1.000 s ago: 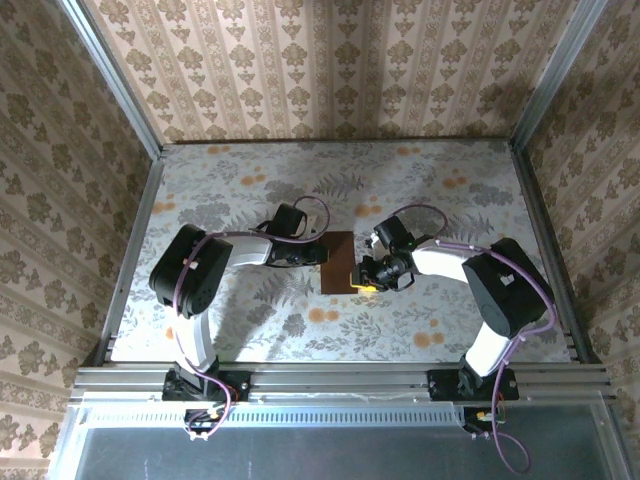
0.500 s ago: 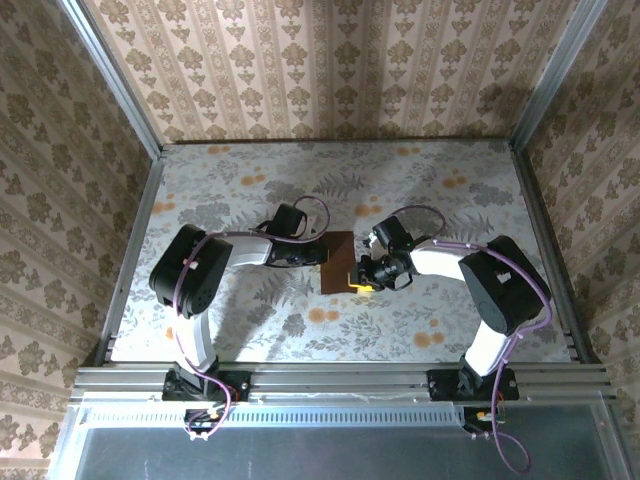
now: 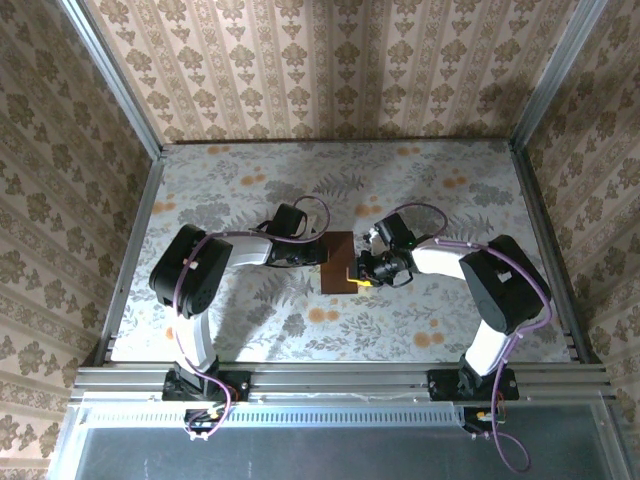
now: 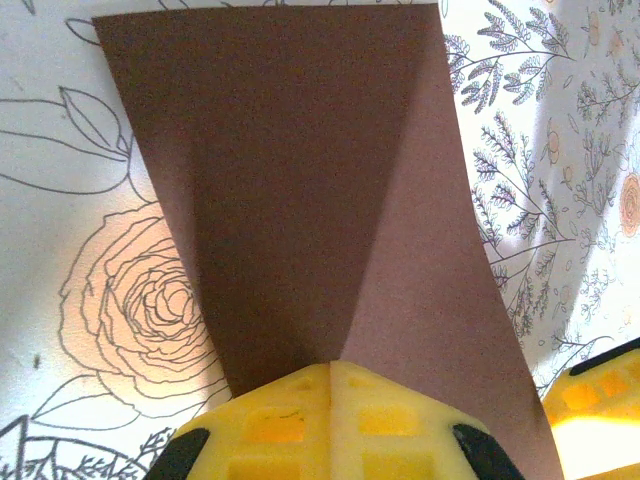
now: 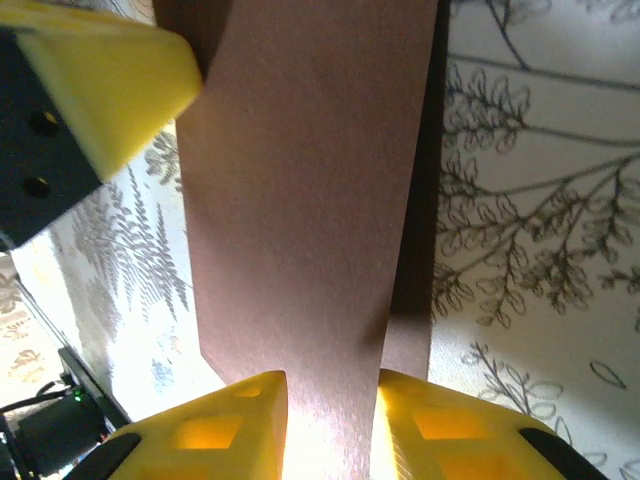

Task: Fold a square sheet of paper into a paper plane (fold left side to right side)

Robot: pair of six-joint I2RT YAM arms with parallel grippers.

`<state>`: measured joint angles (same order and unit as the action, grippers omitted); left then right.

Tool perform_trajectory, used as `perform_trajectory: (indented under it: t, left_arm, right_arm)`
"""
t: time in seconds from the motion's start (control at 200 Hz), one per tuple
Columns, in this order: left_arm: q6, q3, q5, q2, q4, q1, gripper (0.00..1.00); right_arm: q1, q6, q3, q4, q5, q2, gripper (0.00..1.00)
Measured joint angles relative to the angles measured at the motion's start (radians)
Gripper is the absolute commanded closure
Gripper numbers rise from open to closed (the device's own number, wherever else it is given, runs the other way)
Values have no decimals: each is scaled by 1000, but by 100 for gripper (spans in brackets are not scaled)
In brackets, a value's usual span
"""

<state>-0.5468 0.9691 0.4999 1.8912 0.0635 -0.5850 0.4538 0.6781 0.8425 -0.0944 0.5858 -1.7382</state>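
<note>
Square sheet of paper: dark reddish-brown, about the middle of the table, between the two arms. From above it reads taller than wide, so the left-to-right fold looks partly made, not finished.

Left wrist view: sheet shows two tones, a darker panel and a lighter one to its right, meeting along a slanted line that runs down to the fingertips. Crease or raised flap; cannot tell which.

Left gripper at the sheet's left edge. Its tips are closed together, no gap, right where the slanted line ends. Likely there to pin the paper so it does not slide. Pinching or only pressing: cannot tell.

Right gripper at the sheet's near right corner. Right wrist view: jaws narrowly apart, and the paper's face fills the gap between them. No clear pinch seen. Probably placed to take or guide the free edge.

Judgement: one arm anchors, the other works the edge. Risk: thin paper shifting, crease going skew.
</note>
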Motion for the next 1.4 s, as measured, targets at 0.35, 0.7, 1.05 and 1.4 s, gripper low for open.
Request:
perform_trajectory:
  t: [0.35,0.7,1.05,1.4]
  left_arm:
    - [0,0,2,0,-3,-10,100]
    - [0,0,2,0,-2,-10,100]
    - [53,1,-31,-62,-66,-10,67]
    - [265,-118,-175,-389,-72,-153,36]
  right_arm:
    - [-60,11,67,69,60,-98,71]
    - [-103,5,133,72,100,-163,85]
    - [-119,4,133,69,115,-171,99]
    - [-135,49,176,65,134,-171,100]
